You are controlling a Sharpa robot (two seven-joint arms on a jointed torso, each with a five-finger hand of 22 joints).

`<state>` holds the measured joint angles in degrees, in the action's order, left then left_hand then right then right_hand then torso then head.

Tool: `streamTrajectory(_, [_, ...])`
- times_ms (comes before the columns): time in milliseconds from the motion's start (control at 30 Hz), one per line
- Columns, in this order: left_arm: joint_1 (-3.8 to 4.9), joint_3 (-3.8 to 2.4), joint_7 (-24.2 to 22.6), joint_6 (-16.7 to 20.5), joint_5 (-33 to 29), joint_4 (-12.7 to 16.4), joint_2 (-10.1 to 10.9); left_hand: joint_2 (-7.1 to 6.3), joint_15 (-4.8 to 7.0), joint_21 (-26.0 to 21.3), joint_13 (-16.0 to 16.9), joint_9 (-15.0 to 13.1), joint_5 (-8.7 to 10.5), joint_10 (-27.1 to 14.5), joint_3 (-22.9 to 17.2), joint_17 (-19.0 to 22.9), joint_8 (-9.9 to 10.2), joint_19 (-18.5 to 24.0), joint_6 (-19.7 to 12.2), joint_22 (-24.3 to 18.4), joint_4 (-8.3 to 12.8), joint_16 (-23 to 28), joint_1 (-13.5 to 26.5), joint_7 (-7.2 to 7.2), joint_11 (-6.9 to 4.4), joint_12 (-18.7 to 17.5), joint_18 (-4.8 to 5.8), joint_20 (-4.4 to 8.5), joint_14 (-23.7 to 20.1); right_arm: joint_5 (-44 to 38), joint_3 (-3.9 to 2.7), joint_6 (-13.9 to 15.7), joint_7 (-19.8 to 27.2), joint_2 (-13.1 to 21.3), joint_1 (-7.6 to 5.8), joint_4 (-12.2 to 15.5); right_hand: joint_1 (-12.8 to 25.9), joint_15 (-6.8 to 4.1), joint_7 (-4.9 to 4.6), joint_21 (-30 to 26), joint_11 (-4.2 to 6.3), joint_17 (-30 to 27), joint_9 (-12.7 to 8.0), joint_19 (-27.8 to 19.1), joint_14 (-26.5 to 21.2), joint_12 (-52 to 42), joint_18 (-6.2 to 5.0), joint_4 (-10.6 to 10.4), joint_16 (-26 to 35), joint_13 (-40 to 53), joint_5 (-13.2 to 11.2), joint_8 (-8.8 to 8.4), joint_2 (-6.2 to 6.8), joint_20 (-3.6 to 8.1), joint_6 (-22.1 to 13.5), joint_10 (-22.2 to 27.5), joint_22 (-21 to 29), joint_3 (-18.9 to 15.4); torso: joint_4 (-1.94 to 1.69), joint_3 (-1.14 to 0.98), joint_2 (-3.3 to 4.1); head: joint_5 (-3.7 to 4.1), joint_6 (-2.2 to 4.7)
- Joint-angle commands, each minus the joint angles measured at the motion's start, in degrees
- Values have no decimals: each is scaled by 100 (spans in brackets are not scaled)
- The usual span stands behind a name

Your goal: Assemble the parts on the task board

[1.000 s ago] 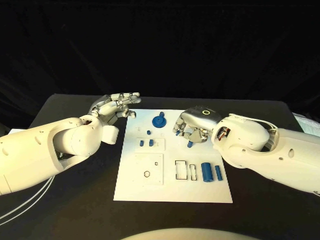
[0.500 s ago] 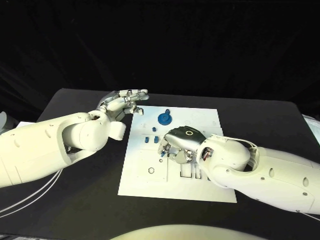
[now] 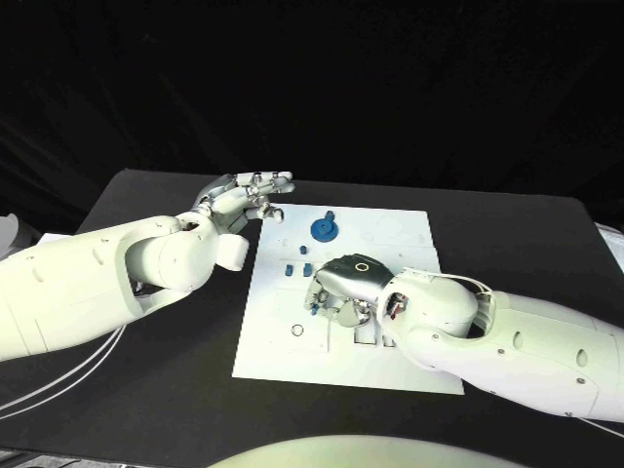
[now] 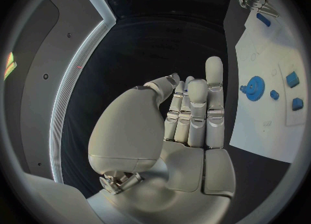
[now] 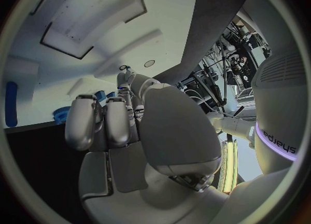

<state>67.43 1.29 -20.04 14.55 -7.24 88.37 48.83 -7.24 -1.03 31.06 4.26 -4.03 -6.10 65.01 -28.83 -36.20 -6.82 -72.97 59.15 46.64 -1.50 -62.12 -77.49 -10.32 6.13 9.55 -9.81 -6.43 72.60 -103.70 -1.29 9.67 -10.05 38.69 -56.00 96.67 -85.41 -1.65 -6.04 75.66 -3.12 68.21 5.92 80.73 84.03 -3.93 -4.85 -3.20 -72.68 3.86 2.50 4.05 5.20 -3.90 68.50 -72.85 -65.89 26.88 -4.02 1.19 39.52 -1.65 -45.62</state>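
Silver left robot hand [image 3: 242, 200] hovers at the task board's [image 3: 397, 366] ten o'clock corner, released, holding nothing. Blue gear [image 3: 322, 231] lies at twelve o'clock, small blue parts [image 3: 292, 270] just below it. Right robot hand [image 3: 340, 290] is curled over the board's centre; whether it grips a part cannot be told. Judgement: a part is being placed or picked; next, careful alignment with its recess.

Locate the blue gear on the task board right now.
In the head view the blue gear sits near the far edge of the task board, left of its centre, just right of the left hand and beyond the right hand.
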Motion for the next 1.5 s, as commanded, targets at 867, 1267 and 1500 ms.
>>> streamTrajectory(867, [2, -2, 45, -146, -22, -8, 8, 44, 5, -42, -3, 2, -12, -58, 61, 35, -40, 33, -60, -11, 18, 30, -12, -12, -2, 34, -56, -1, -62, -453, 18, -66, -369, 128, 15, 101, 180, 12, -65, 11, 10, -8, 25, 0, 287, 18, 3, 12, -44, 7, 31, 34, -5, -41, 36, -44, 4, -7, 6, 1, -1, 29, -27])
streamTrajectory(1267, [2, -1, 79, -175, -22, -9, 12, 43, 4, -45, -3, 3, -12, -66, 68, 41, -42, 34, -67, -13, 23, 31, -14, -14, 0, 37, -57, -2, -67, -577, 16, -85, -522, 103, 13, 116, 227, 10, -59, 10, 12, -12, 33, -3, 285, 18, 2, 7, -46, 7, 30, 34, -6, -44, 45, -51, 6, -21, 2, 3, 1, 36, -18])
streamTrajectory(1500, [2, 0, 107, -200, -22, -7, 10, 42, 2, -50, -5, 4, -12, -79, 77, 56, -43, 37, -77, -16, 28, 35, -15, -18, 3, 41, -56, -4, -77, -610, 16, -14, -552, 71, 12, 123, 250, 8, -56, 11, 13, -15, 37, -3, 283, 19, 2, 3, -46, 6, 30, 32, -9, -45, 46, -51, 4, -27, -1, 2, -2, 38, -25])
